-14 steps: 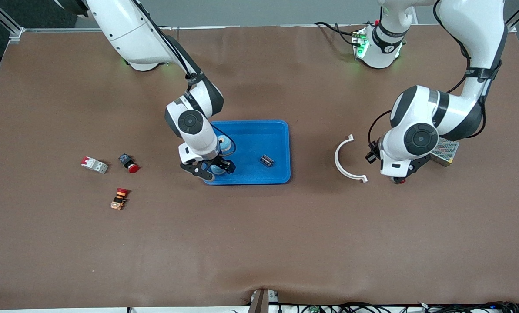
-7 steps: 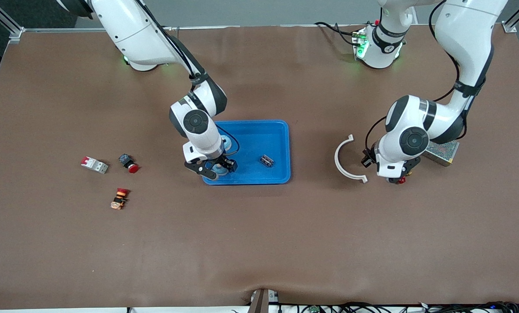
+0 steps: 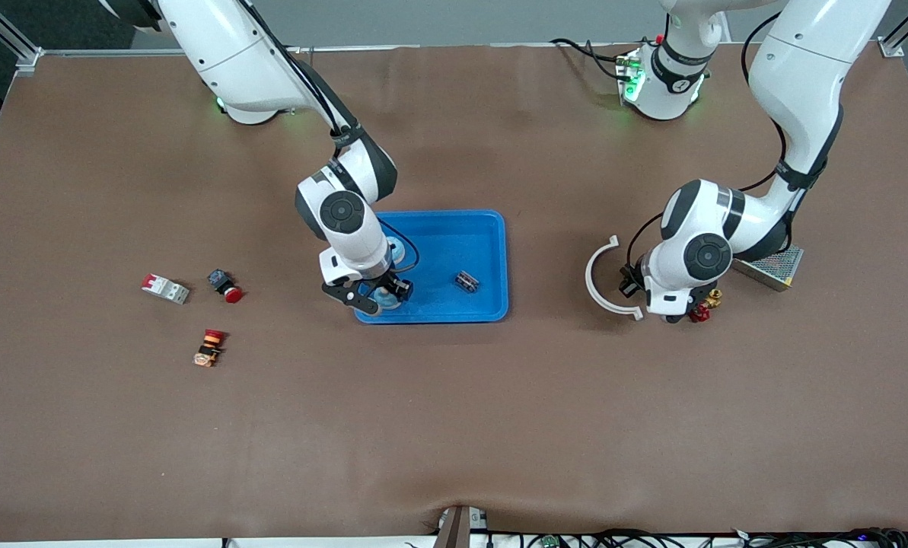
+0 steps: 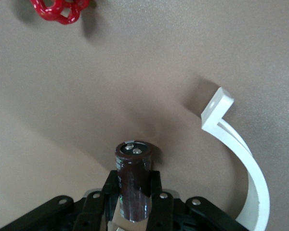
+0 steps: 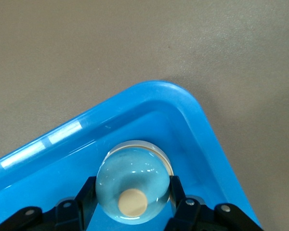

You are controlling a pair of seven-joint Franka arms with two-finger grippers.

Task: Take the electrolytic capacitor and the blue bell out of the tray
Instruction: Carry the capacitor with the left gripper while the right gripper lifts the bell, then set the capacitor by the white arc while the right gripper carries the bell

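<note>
A pale blue dome bell (image 5: 130, 173) with a tan button sits in the corner of the blue tray (image 3: 499, 259) nearest the front camera, toward the right arm's end. My right gripper (image 5: 132, 190) is shut on the bell, one finger on each side; in the front view that gripper (image 3: 381, 298) reaches down into the tray. A dark brown cylindrical capacitor (image 4: 134, 178) stands upright between the fingers of my left gripper (image 4: 134, 193), which is shut on it. The left gripper (image 3: 665, 313) hangs over bare table beside a white arc. The hand hides the capacitor in the front view.
A white curved bracket (image 3: 597, 283) and a red valve handle (image 3: 701, 312) flank the left hand, with a metal box (image 3: 769, 266) next to them. A small black part (image 3: 466, 281) lies in the tray. A breaker (image 3: 165, 288) and two red-capped switches (image 3: 226, 286) lie toward the right arm's end.
My right gripper has closed from open onto the bell in the tray. The left arm has lowered the capacitor toward the table, uncovering the red valve handle.
</note>
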